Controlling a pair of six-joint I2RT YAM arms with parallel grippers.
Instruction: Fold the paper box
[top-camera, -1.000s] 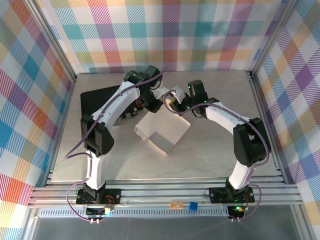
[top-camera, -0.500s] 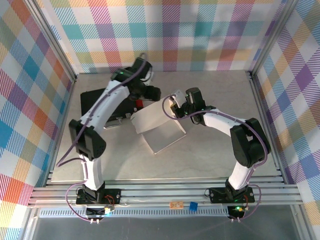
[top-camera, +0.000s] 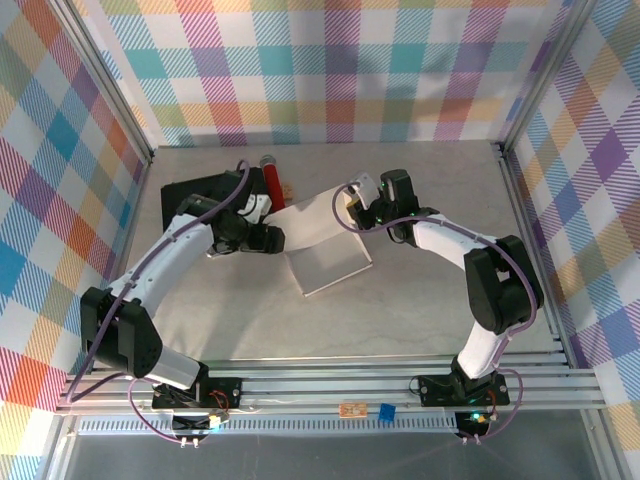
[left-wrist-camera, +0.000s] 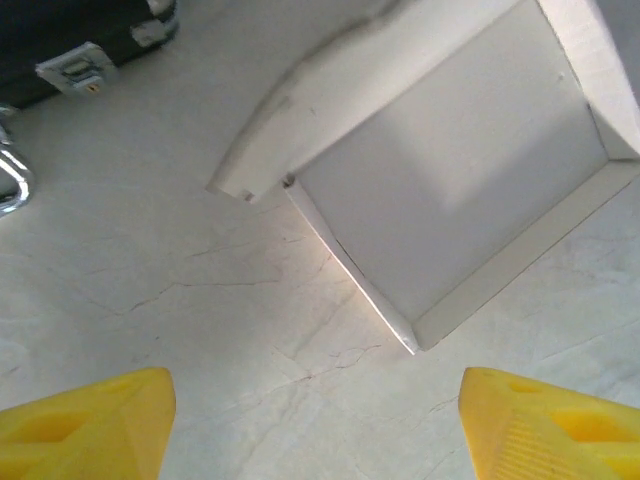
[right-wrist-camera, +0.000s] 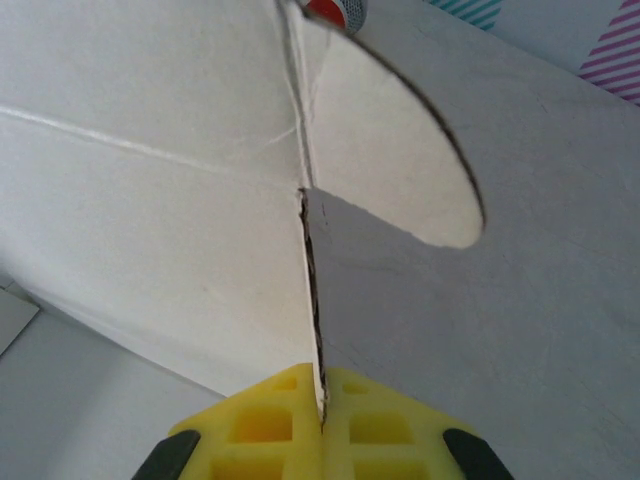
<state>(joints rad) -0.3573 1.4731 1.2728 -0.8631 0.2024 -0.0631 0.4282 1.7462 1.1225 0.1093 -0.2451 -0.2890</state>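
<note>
Near the middle of the bench (top-camera: 430, 300), the paper box (top-camera: 330, 255) is lying partly opened: one white panel is resting flat on the surface while a larger panel is rising from its far crease and leaning back away from it. The right hand (top-camera: 355, 203) is gripping that raised panel at its far right corner, fingers pressed together on the thin cardboard edge, with a rounded flap hanging loose just beside the grip. The left hand (top-camera: 272, 238) is hovering just beside the box's left edge, fingers spread and carrying nothing. Judging from this, the folding is sitting partway along: the low walls are standing, but the side flaps are looking untucked and no closed box shape is showing. A black case (top-camera: 190, 195) and a red cylinder (top-camera: 271, 175) are lying close behind and to the left of the raised panel, crowding that side, while the near and right parts of the bench are offering open room.
</note>
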